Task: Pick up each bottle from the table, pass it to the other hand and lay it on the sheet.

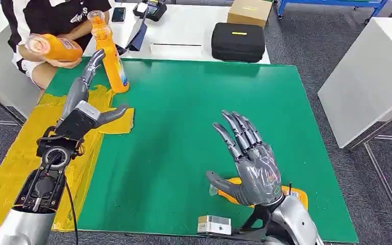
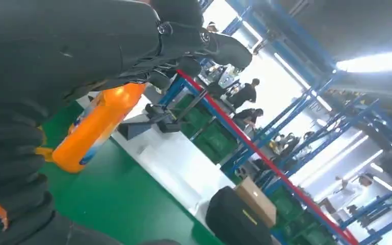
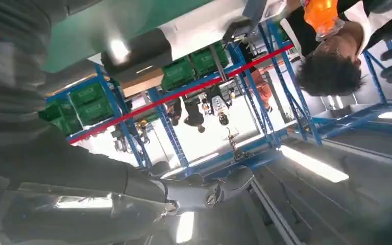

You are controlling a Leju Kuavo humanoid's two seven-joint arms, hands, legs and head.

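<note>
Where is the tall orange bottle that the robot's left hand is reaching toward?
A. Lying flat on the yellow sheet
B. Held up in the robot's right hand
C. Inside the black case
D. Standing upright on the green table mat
D: the orange bottle stands upright on the green mat at its far left edge, just past the left hand; the right hand is open and holds nothing.

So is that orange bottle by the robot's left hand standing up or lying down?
Standing upright: the orange bottle rests base-down on the green mat, cap upward.

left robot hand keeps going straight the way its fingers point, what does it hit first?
Most likely nothing on the table: the left robot hand points upward past the upright orange bottle, fingertips already beside its upper part. Whether they touch it is unclear.
</note>
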